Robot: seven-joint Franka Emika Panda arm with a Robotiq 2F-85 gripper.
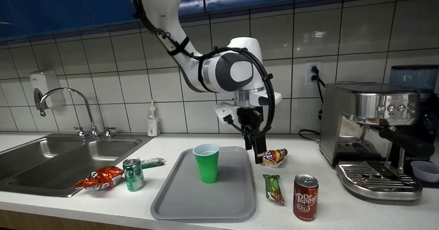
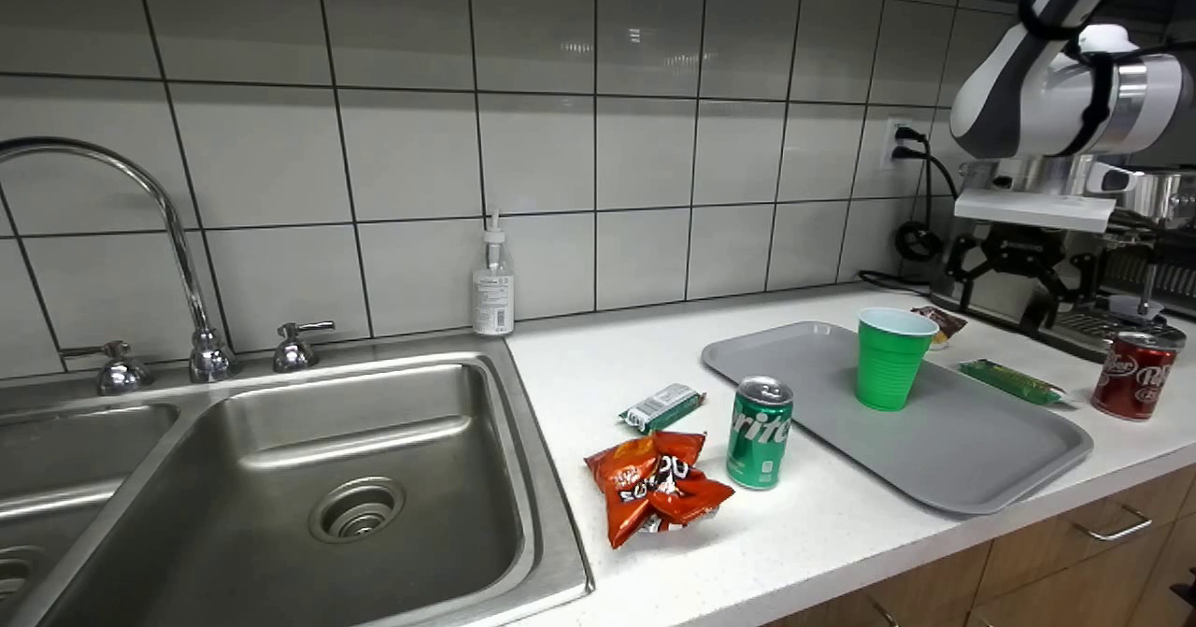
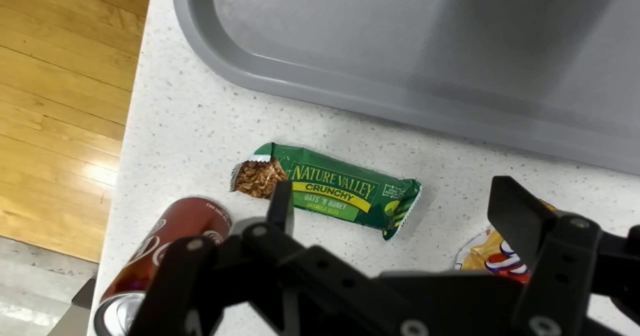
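Above the bench (image 3: 165, 140), the tool (image 3: 394, 190) hangs wide, gripping nothing, near the granola bar (image 3: 345, 188) and candy packet (image 1: 275, 157). The bar lies flat between the tray (image 1: 192, 202) and the Dr Pepper can (image 1: 305, 202), presumably because its wrapper would not stand. The tray carries one upright green cup (image 1: 207, 168); its inner bottom is hidden.

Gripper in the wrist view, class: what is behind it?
Parts of a red can, green granola bar, snack packet and counter show behind the gripper; what it covers cannot be seen.
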